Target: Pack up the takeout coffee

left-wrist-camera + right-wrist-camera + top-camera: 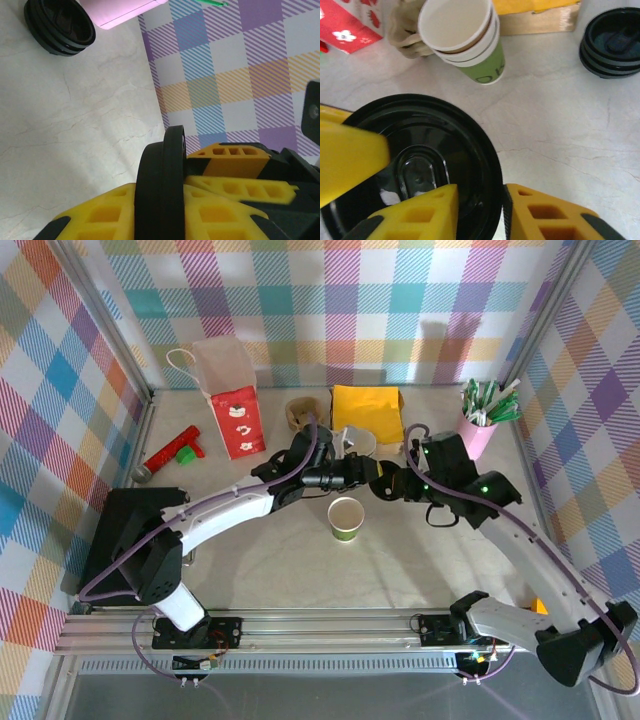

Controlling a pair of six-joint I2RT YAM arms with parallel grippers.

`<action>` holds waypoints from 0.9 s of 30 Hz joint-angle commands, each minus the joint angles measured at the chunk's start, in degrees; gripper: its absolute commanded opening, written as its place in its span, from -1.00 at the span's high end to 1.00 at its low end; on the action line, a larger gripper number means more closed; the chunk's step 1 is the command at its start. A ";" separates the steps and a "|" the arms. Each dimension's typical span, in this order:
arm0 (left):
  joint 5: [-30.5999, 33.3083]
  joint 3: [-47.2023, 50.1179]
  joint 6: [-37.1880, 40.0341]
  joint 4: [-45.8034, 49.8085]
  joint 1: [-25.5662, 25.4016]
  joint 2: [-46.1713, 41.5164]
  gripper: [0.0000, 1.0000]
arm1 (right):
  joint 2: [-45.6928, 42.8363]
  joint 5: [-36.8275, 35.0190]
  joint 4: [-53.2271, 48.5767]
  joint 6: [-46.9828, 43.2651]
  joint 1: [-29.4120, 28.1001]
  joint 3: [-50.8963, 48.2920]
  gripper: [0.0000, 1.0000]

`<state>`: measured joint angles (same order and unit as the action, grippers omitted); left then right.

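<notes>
1. My left tool is clenched on the black lid, raised just behind the cup. My right tool straddles the lid's rim, and I cannot tell whether it grips.
2. The paper cup stands lidless and empty on the worktop. It looks light and crushable, so I'd hold it low and gently.
3. The paper bag stands behind-left of the cup, contents hidden.
</notes>
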<state>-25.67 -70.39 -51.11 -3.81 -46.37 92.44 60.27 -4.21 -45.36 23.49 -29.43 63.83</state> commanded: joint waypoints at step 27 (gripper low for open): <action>13.78 15.80 -14.19 12.51 7.08 -29.66 0.65 | -10.20 0.63 39.14 -61.82 -23.69 -17.42 -0.05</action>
<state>-13.58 -54.89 -63.35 4.67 -39.92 64.25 49.10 0.54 -12.97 -27.77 -51.33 47.03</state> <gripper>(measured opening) 0.204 0.527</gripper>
